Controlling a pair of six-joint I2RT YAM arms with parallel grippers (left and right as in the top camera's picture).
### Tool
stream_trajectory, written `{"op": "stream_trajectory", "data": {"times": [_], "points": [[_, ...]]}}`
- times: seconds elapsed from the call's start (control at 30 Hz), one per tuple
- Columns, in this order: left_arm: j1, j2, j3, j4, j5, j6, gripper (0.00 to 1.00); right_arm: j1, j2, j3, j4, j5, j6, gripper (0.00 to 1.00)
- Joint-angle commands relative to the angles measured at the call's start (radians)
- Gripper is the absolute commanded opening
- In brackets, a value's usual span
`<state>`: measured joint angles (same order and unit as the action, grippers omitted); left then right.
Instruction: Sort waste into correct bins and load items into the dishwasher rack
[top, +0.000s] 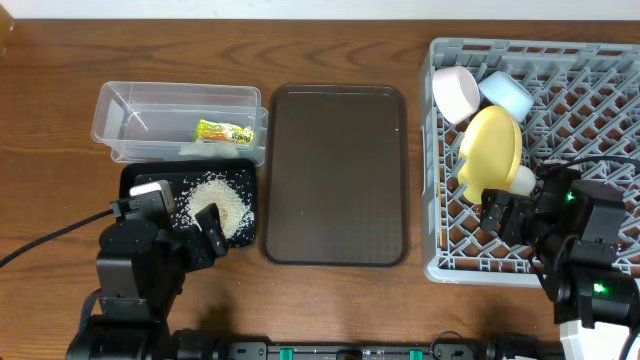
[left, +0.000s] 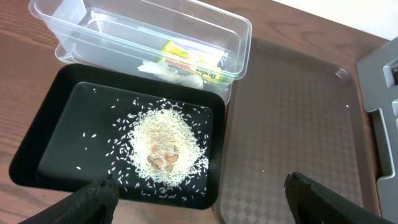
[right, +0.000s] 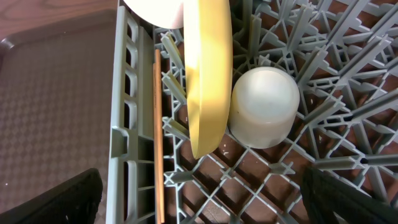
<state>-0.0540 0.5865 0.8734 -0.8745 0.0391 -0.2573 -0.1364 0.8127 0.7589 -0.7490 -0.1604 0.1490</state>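
Note:
The rice scraps (left: 163, 146) lie piled in the black tray (left: 37, 143), also seen in the overhead view (top: 222, 200). The clear tub (left: 143, 31) behind it holds the yellow-green wrapper (left: 193, 59) and a white scrap (left: 165, 70). My left gripper (left: 199, 208) is open and empty over the black tray's near edge. In the grey rack (right: 127, 124) stand the yellow plate (right: 208, 74) on edge, the white cup (right: 264, 106) upside down, a wooden chopstick (right: 158, 137), the white bowl (top: 456, 92) and the blue bowl (top: 506, 93). My right gripper (right: 205, 208) is open and empty above the rack's front left part.
The large dark brown serving tray (top: 337, 175) lies between the bins and the rack. The rack (top: 540, 160) fills the right side of the wooden table. A black cable runs from the left arm toward the table's left edge.

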Motion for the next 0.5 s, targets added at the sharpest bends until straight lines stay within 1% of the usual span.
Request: {"op": "stream_trajectory", "data": {"times": [0.0, 0.23, 0.33, 0.4, 0.47], "points": [[0.002, -0.001, -0.012, 0.0, -0.005, 0.013, 0.89, -0.006, -0.002, -0.003, -0.003, 0.006, -0.005, 0.99], [0.002, -0.001, -0.012, 0.0, -0.005, 0.013, 0.89, -0.006, -0.002, -0.003, -0.005, 0.017, -0.018, 0.99], [0.002, -0.001, -0.012, 0.0, -0.005, 0.013, 0.89, 0.0, -0.013, -0.006, 0.018, 0.025, -0.021, 0.99], [0.002, -0.001, -0.012, 0.0, -0.005, 0.013, 0.89, 0.01, -0.032, -0.01, 0.039, 0.025, -0.04, 0.99], [0.002, -0.001, -0.012, 0.0, -0.005, 0.013, 0.89, 0.033, -0.055, -0.027, 0.079, 0.025, -0.09, 0.99]]}}
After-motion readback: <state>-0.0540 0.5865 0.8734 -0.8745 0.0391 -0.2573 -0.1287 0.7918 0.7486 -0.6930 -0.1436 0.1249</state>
